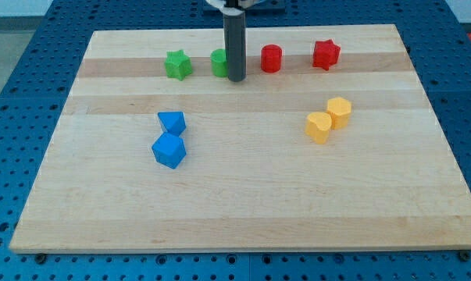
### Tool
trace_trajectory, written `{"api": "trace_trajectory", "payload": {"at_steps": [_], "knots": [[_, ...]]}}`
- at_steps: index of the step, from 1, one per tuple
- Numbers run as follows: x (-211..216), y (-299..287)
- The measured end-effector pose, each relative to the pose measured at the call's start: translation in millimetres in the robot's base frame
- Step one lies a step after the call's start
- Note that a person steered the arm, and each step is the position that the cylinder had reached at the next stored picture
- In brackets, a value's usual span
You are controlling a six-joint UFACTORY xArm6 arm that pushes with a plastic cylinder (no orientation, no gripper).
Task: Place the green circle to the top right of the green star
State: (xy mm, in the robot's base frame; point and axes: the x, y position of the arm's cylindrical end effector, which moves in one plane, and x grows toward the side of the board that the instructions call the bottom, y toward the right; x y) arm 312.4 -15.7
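The green star (177, 65) lies near the view's top, left of centre, on the wooden board (243, 203). The green circle (219, 62) sits just to its right, at about the same height, and the rod hides its right part. My tip (237, 79) is at the green circle's right side, right against it or very close.
A red circle (271, 58) and a red star (326, 54) lie to the right of the rod in the same row. Two blue blocks (171, 122) (169, 151) lie at the left middle. Two yellow blocks (339, 112) (319, 126) lie at the right middle.
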Motion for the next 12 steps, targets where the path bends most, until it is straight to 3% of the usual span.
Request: {"api": "trace_trajectory", "payload": {"at_steps": [2,4,6,8,10,12], "knots": [[-16.2,17.5],[8.0,66.9],[-18.9,105.1],[-5.0,103.8],[47.1,103.8],[17.1,27.5]]}}
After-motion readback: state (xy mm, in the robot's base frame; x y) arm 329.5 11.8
